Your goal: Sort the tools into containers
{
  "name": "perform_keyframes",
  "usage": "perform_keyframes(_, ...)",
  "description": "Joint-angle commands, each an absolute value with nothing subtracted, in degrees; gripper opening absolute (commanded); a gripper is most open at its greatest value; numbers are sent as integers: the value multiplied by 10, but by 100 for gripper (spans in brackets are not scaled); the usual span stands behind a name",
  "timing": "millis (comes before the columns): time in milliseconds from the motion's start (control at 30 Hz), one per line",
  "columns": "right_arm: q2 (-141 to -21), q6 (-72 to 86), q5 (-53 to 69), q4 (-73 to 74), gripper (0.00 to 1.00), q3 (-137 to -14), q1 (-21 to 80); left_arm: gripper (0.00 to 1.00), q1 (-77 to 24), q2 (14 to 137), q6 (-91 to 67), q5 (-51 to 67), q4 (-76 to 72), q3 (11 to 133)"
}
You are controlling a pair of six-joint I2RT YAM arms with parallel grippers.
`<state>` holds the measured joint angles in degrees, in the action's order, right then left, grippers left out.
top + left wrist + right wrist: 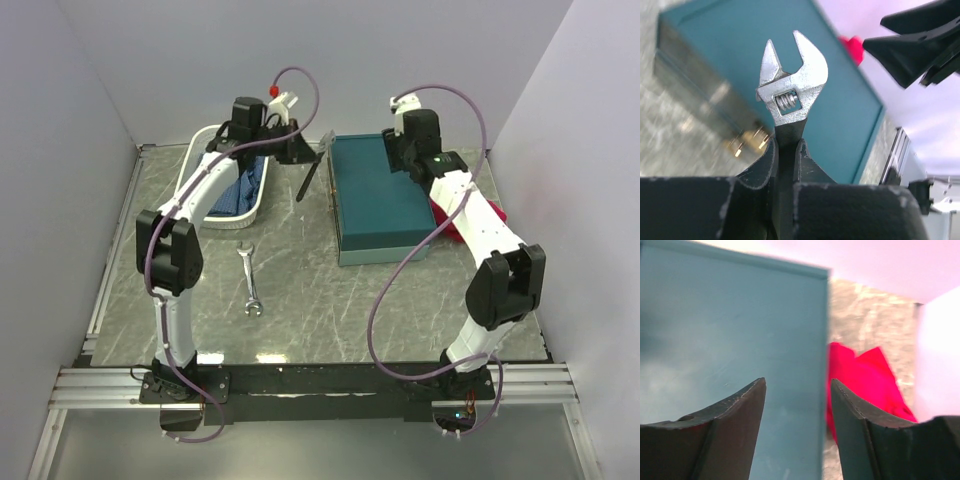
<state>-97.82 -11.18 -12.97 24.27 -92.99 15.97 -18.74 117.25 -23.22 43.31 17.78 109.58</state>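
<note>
From above, we see the left gripper [308, 156] holding the dark-handled adjustable wrench [306, 182] just left of the shut teal box [375, 205], so lowering must wait. Its wrist view shows the pinch sitting just under the silver head [792, 85]. At the right wrist, the right gripper [797, 385] gapes empty over the right edge of the lid [740, 315] beside a red cloth [862, 385], perhaps clear of it; we would hand the wrench to this gripper first.

Spanner [251, 281] left of box [375, 195], basket [230, 224] behind spanner, cloth [860, 375] right of box
</note>
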Motion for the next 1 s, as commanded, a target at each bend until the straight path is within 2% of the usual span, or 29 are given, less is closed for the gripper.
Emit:
perform_keyframes(0, -933, -96, -194, 202, 63, -929, 144, 1, -226, 1187, -286, 378, 128, 1173)
perform_keyframes(433, -875, -77, -170, 231, 62, -871, 108, 1, -344, 1241, -452, 150, 119, 1268)
perform_keyframes(900, -832, -83, -152, 239, 61, -824, 94, 1, -402, 1315, -565, 57, 134, 1310)
perform_keyframes(967, -826, -84, -144, 242, 61, -819, 93, 32, -405, 1314, -582, 54, 132, 1307)
